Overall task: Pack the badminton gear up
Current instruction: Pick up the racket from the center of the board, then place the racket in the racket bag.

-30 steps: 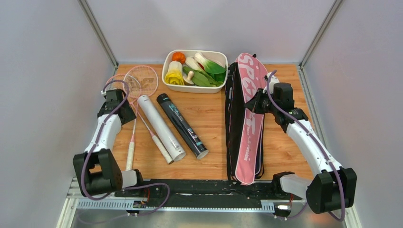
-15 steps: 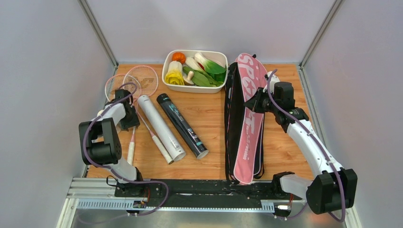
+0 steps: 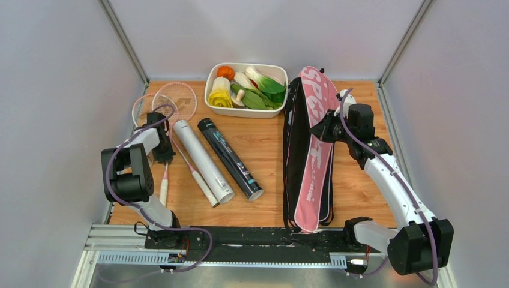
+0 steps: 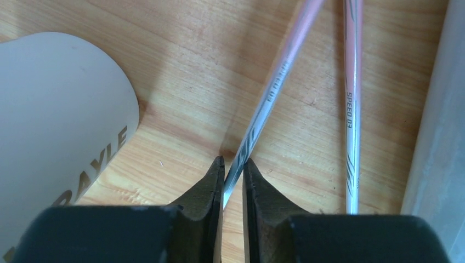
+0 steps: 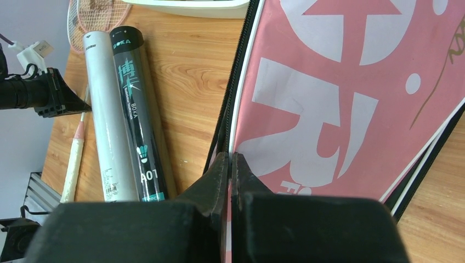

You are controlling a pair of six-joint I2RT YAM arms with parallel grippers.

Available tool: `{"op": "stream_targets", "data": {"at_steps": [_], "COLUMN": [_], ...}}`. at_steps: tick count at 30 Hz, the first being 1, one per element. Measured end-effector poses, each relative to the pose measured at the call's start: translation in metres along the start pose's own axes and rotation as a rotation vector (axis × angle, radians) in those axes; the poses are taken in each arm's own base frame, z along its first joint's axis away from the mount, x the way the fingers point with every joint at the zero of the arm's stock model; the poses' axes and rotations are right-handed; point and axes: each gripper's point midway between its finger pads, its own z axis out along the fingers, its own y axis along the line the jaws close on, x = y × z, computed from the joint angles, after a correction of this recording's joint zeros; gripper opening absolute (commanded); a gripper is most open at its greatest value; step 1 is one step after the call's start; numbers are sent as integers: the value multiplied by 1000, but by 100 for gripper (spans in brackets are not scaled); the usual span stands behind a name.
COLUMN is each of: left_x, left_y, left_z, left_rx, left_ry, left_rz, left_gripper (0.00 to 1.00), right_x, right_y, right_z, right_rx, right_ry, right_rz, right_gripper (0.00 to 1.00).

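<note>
Left gripper (image 4: 233, 164) pinches a pink racquet (image 4: 274, 82) by its shaft, just beside the white tube (image 4: 49, 120) — head and handle are cut off in the wrist view. Right gripper (image 5: 230, 159) is clamped on the pink cover (image 5: 340, 109) at its edge — the black cover (image 3: 292, 150) lies in plain view to the left. Wooden table (image 3: 264, 138), grey walls (image 3: 60, 60).

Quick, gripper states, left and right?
Left gripper: narrow around a pink racquet's shaft; grip cannot be told.
Right gripper: closed on the pink racquet cover edge.
</note>
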Motion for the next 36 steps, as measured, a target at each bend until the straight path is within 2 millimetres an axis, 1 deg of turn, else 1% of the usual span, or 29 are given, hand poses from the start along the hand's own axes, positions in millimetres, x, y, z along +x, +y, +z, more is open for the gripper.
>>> {"op": "stream_targets", "data": {"at_steps": [2, 3, 6, 9, 12, 18, 21, 23, 26, 28, 30, 31, 32, 34, 36], "left_x": [1, 1, 1, -2, -15, -55, -62, -61, -51, -35, -13, -2, 13, 37, 58], "left_y": [0, -1, -3, -6, -10, -21, -28, -38, -63, -93, -125, -136, -150, -167, -179], "left_z": [0, -1, -6, -18, -37, -92, -116, -132, -154, -171, -187, -194, -202, -214, -227], "left_rx": [2, 7, 26, 49, 84, 177, 223, 256, 326, 390, 462, 491, 525, 573, 612], "left_ry": [4, 7, 11, 5, -40, -204, -270, -302, -324, -329, -320, -311, -299, -276, -260], "left_rz": [12, 18, 10, 7, 1, -12, -5, 7, 47, 117, 210, 246, 295, 356, 393], "left_gripper": [9, 3, 0, 0, 0, 0, 0, 0, 0, 0, 0, 0, 0, 0, 0], "right_x": [-1, -2, -4, -5, -6, -7, -7, -7, -8, -9, -9, -9, -9, -10, -10], "right_y": [0, 0, 0, -1, -2, -4, -5, -5, -5, -6, -7, -8, -8, -9, -10], "right_z": [-1, -2, -4, -4, -4, -4, -4, -4, -5, -5, -5, -5, -5, -5, -5], "right_rx": [2, 4, 8, 16, 24, 31, 37, 40, 42, 45, 51, 55, 58, 62, 68], "right_ry": [-7, -12, -23, -27, -30, -34, -36, -38, -42, -45, -47, -49, -49, -51, -53], "right_rz": [-3, -4, -8, -11, -14, -14, -16, -18, -22, -24, -25, -26, -27, -28, -30], "right_gripper": [0, 0, 0, 0, 0, 0, 0, 0, 0, 0, 0, 0, 0, 0, 0]}}
